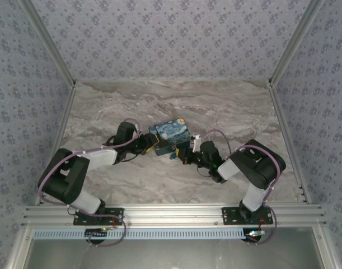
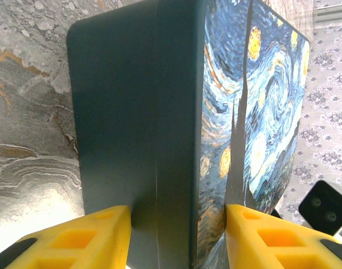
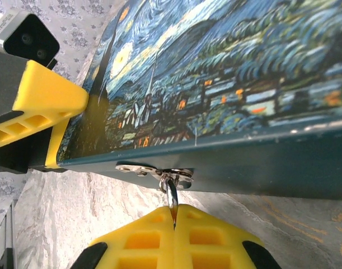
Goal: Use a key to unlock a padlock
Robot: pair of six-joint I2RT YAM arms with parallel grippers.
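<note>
A painted box (image 1: 172,134) lies between the left jaws and the right jaws, over the marble worktop (image 1: 226,106). The right jaws reach its near side.

Tin box (image 1: 169,134) sits mid-table (image 1: 103,112), with 2 arms reaching in from the near edge. Left gripper (image 1: 150,145) is at the box's left end, 1 finger on each side, both touching. Hasp (image 3: 154,169) is on the box's near side; the padlock (image 1: 173,157) hangs just beside it. Right gripper (image 1: 184,156) is just right of the padlock, fingers together directly under the hasp.
</note>
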